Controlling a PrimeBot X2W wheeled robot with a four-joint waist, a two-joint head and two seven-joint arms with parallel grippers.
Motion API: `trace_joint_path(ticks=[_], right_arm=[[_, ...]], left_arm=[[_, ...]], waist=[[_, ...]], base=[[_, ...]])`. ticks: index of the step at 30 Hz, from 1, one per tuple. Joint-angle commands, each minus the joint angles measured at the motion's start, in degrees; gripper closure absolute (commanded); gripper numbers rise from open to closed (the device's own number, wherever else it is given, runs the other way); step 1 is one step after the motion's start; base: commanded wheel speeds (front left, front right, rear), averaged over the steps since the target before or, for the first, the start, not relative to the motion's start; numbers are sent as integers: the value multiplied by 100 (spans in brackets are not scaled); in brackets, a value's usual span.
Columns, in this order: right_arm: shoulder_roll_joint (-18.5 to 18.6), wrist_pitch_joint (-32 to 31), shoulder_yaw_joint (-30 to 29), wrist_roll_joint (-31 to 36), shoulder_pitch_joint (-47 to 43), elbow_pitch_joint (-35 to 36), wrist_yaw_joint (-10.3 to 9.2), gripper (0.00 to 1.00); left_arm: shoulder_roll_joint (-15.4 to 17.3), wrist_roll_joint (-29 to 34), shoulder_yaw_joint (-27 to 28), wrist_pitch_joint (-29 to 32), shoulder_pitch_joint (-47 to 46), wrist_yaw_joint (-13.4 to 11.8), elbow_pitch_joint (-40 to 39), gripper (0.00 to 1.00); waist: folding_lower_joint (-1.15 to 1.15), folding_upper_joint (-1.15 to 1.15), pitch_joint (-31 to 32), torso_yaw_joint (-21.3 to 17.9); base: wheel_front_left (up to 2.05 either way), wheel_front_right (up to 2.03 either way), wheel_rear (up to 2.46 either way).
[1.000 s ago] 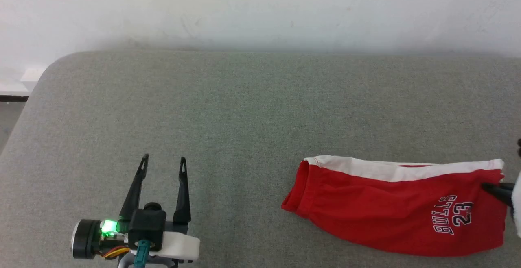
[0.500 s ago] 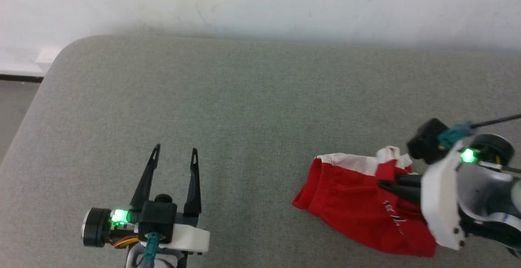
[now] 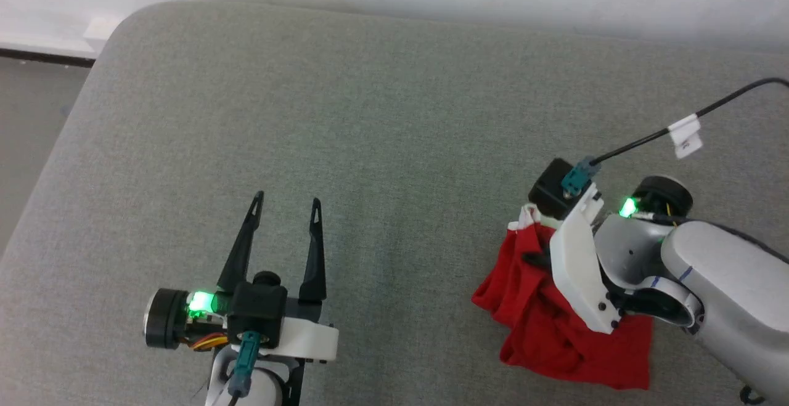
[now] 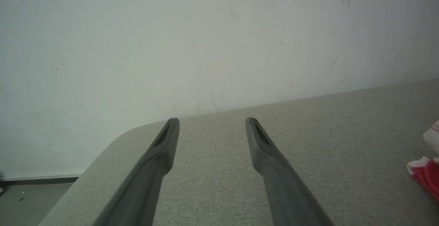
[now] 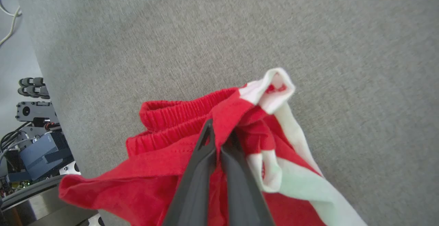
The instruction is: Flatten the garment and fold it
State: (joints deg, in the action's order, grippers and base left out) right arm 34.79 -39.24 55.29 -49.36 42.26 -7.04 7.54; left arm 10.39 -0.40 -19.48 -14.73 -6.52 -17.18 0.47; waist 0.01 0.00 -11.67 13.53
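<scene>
The right gripper (image 5: 217, 135), jaws closed on a red fold, is holding the garment (image 3: 555, 332) bunched at the table's (image 3: 370, 116) near right. The left gripper (image 3: 287, 198) is hovering, jaws wide; it is rightly idle while the right one folds the garment over.

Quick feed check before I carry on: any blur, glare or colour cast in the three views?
Head view: even, soft light, no glare, garment crisp. Left wrist view: left gripper slightly soft near the lens. Right wrist view: grey surface smeared as if by motion; the white stripe beside the right gripper looks green-tinted.
</scene>
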Motion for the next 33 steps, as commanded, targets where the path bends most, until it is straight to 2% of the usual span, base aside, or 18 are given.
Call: trace_joint_path(ticks=[1,5,9,10,11,12,18,23,28,33], right_arm=[[-24,30,46,22,51,-71,-5,100],[-100,249,379,-30,48,-640,-5,100],[-169,694,642,-100,85,-800,-5,100],[-168,869,664,-107,112,-789,-5,64],[-154,1059,677,-100,144,-757,-5,9],[-132,1261,680,-89,173,-704,-5,0],[207,2669,292,208,218,-236,-5,0],[374,3898,-698,741,-77,-230,-5,0],[64,4988,-2168,1561,-771,-546,-5,0],[-656,5373,-3719,2495,-1702,-543,-5,0]], left_arm=[[-31,28,-12,-27,-99,-7,8,0],[-30,25,0,-27,-118,-36,33,0],[19,44,8,-27,-89,-77,105,0],[34,41,14,-27,-78,-84,122,0],[50,35,20,-27,-65,-86,140,0],[70,29,26,-27,-51,-83,159,0],[186,-35,126,-27,57,-70,230,0],[239,-94,239,-27,114,-44,175,0],[246,-164,384,-27,144,2,95,0],[242,-176,490,-27,205,47,30,0]], waist=[[-1,0,-94,79],[-1,0,-138,57],[-1,0,-63,-74],[-1,0,-24,-114],[-1,0,19,-154],[-1,0,68,-200],[-1,0,384,-512],[-1,0,549,-766],[-1,0,634,-945],[-1,0,702,-1063]], base=[[0,0,0],[0,0,0],[0,0,0],[0,0,0],[0,0,0],[0,0,0],[0,0,0],[0,0,0],[0,0,0],[0,0,0]])
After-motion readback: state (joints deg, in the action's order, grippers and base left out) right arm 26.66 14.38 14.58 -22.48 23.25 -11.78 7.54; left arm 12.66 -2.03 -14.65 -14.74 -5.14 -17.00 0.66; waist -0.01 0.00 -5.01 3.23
